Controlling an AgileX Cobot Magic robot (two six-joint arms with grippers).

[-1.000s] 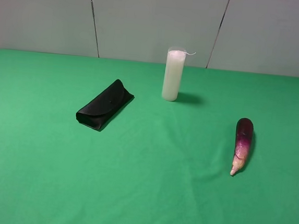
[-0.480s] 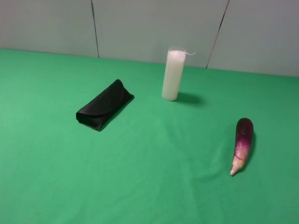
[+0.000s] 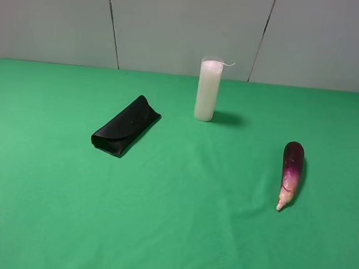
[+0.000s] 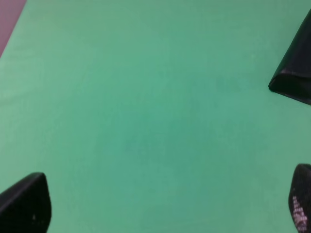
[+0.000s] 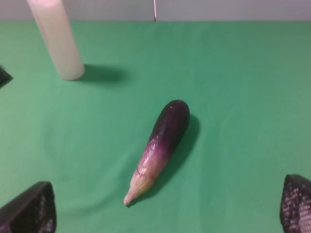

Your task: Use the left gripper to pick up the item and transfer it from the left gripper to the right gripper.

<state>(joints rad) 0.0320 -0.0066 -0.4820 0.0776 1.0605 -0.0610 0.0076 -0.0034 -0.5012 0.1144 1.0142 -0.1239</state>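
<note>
We find no brand, label or readable writing on anything here. The eggplant lies flat on the green bench, on the right side, its pale pointed tip toward the near edge, well apart from the white candle standing upright at the back and from the black glasses case on the left. The left pincer hangs over bare cloth with its fingertips wide apart, empty. The right pincer is likewise spread wide, high above the bench. Nothing has moved since the earlier frames.
</note>
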